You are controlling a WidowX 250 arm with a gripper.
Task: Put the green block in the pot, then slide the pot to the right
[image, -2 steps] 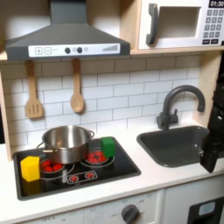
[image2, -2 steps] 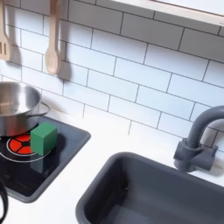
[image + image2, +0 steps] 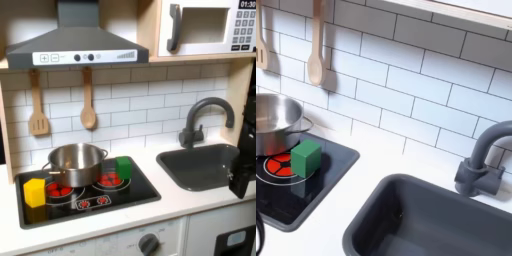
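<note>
The small bright green cube-like block (image 3: pixel 123 167) (image 3: pixel 305 156) is seen in the lower half of both exterior views, on the black stovetop (image 3: pixel 135 196) beside the shiny round silver metal pot (image 3: pixel 76 163) (image 3: pixel 273 122). At the first exterior view's right edge, the dark gripper (image 3: pixel 241 176) is cropped; its finger opening cannot be told.

no readable words or brands, microwave (image 3: pixel 205 27) keypad buttons too blurred to read, range hood (image 3: pixel 75 48) control marks illegible
</note>
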